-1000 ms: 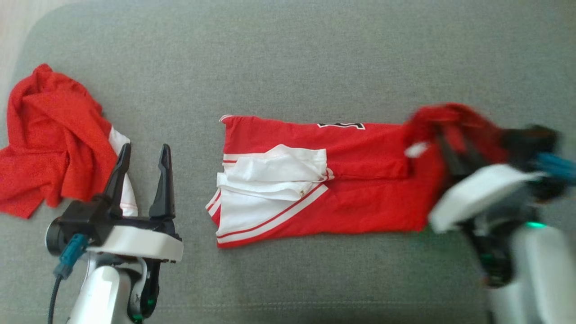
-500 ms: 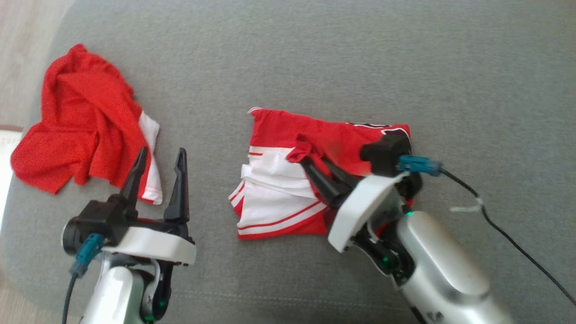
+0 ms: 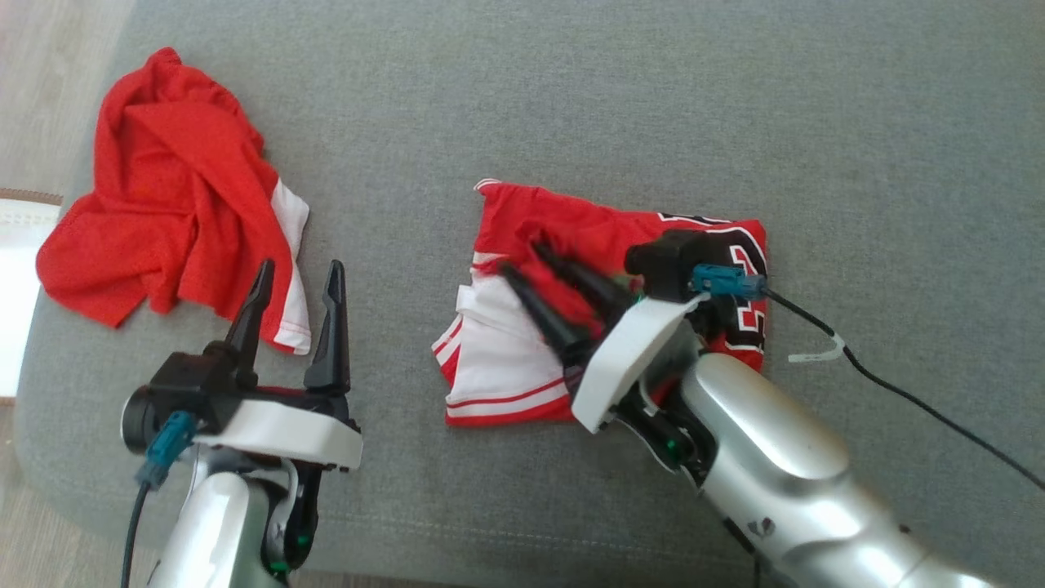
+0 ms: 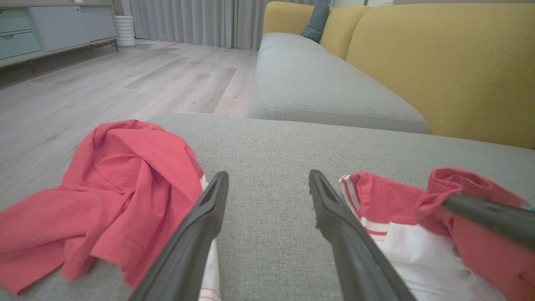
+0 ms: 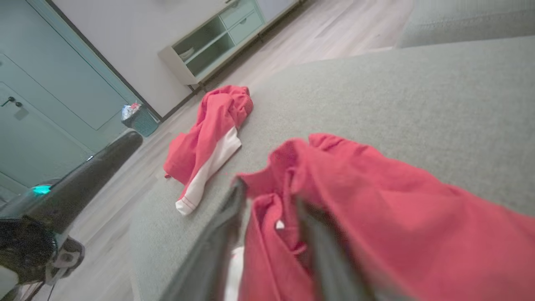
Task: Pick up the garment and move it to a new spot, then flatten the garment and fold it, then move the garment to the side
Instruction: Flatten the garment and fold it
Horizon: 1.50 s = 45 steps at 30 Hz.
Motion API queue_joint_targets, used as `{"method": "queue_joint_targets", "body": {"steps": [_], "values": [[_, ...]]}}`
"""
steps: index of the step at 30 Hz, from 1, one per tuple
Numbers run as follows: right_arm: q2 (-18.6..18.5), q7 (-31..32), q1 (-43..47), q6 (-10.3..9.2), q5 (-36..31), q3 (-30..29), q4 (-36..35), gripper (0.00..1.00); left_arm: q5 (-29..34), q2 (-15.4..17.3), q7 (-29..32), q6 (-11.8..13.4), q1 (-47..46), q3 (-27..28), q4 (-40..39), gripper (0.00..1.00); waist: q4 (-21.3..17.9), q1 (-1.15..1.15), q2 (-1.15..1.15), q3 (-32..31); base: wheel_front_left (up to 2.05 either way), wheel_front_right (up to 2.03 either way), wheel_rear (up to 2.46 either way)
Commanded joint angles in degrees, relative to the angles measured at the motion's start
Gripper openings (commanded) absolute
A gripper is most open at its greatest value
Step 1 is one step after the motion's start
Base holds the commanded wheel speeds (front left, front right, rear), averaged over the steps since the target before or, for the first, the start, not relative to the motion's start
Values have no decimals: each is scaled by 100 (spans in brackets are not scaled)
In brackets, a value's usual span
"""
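Observation:
The garment (image 3: 571,224), a red and white jersey, lies folded in half on the middle of the grey sofa cushion (image 3: 653,98). Black lettering shows on its right part. My right gripper (image 3: 520,257) rests on the folded-over red layer, pointing up and left. Its fingers stand apart, with loose red cloth (image 5: 376,200) bunched between and around them. My left gripper (image 3: 300,269) hovers open and empty to the left of the garment (image 4: 384,200), with bare cushion between its fingers. One finger of the right gripper (image 4: 480,209) shows at the right of the left wrist view.
A second, crumpled red and white garment (image 3: 163,188) lies at the cushion's left end, just beyond my left fingertips. The cushion's left edge drops to wooden floor (image 3: 49,82). A black cable (image 3: 898,392) trails off my right wrist. A yellow backrest (image 4: 439,62) stands behind.
My right gripper carried the garment's right end over to the left, folding it in half, and its fingers have spread apart. The head view shifted. The left gripper stayed open.

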Motion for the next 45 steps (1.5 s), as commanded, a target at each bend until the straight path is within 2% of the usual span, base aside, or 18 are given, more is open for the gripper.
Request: {"method": "queue_joint_targets", "body": {"steps": [1, 7, 12, 18, 22, 23, 29, 36, 45], "values": [[125, -134, -181, -5, 42, 103, -216, 100, -16, 41, -66, -27, -224, 180, -161, 100, -19, 0, 0, 0, 0, 0, 0], [125, -573, -452, -5, -41, 381, -719, 100, 0, 75, -69, -26, -212, 242, -159, 100, -162, 0, 0, -24, 0, 0, 0], [126, -876, -519, -5, -357, 63, -1271, 100, 22, 101, -70, -11, -181, 288, -189, 100, -305, 0, 0, -59, 0, 0, 0], [105, -776, -53, -5, -1430, -1329, -1772, 100, 37, 158, -70, 43, -83, 361, -256, 100, -515, 0, 0, -128, 0, 0, 0], [-102, -473, 689, -5, -2093, -2410, -2278, 100, 41, 209, -70, 69, -17, 399, -312, 100, -628, 0, 0, -189, 0, 0, 0], [-197, -322, 1113, -5, -2327, -2903, -2541, 100, 41, 238, -70, 84, 14, 418, -344, 100, -674, 0, 0, -215, 0, 0, 0], [-245, -71, 2266, -5, -2684, -3926, -3141, 100, 47, 319, -70, 126, 132, 456, -428, 100, -790, 0, 0, -349, 0, 0, 0], [-127, 30, 2862, -5, -2761, -4132, -3469, 100, 57, 385, -28, 181, 280, 456, -547, 100, -844, 0, 0, -443, 0, 0, 0], [-38, 76, 2925, -5, -2796, -4136, -3545, 100, 60, 438, 37, 240, 304, 435, -710, 100, -836, 0, 0, -390, 0, 0, 0]]}}
